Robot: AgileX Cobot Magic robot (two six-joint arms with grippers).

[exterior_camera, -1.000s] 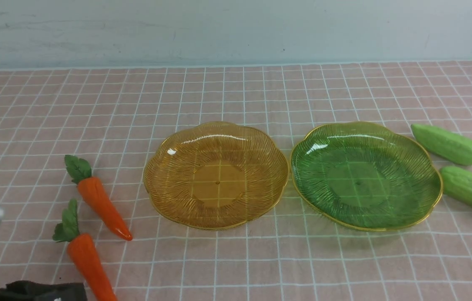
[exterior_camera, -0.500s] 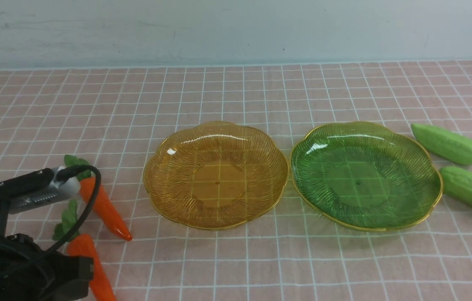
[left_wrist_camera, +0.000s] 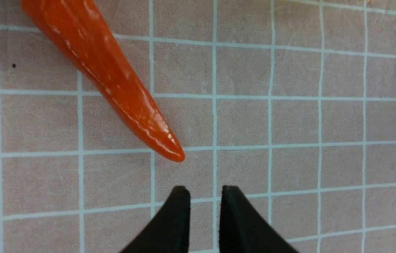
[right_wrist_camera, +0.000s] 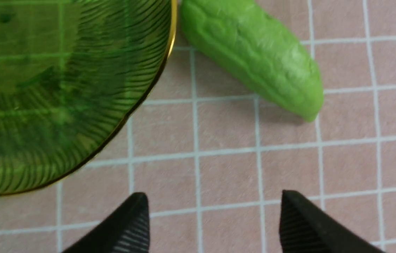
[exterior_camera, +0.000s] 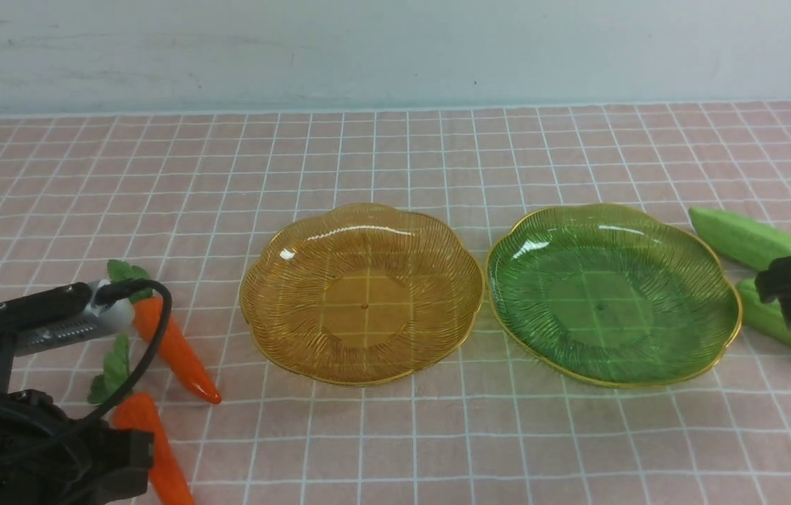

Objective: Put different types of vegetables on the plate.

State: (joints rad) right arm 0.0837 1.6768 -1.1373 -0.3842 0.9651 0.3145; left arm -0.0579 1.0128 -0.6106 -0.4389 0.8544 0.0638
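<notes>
A pink checked worktop [exterior_camera: 395, 442] lies against a pale wall [exterior_camera: 395, 52]. The lower toy cucumber [exterior_camera: 767, 317] rests beside the green plate [exterior_camera: 614, 382], the upper one [exterior_camera: 739, 235] just beyond; two toy carrots [exterior_camera: 174, 354] [exterior_camera: 157, 449] lie left of the amber plate [exterior_camera: 364, 382] — apparently sorted for short transfers. The right tool [right_wrist_camera: 213, 207] hangs over the cucumbers, fingers wide apart, empty; the left tool [left_wrist_camera: 203, 196], near the carrots, is slightly parted — also empty.
</notes>
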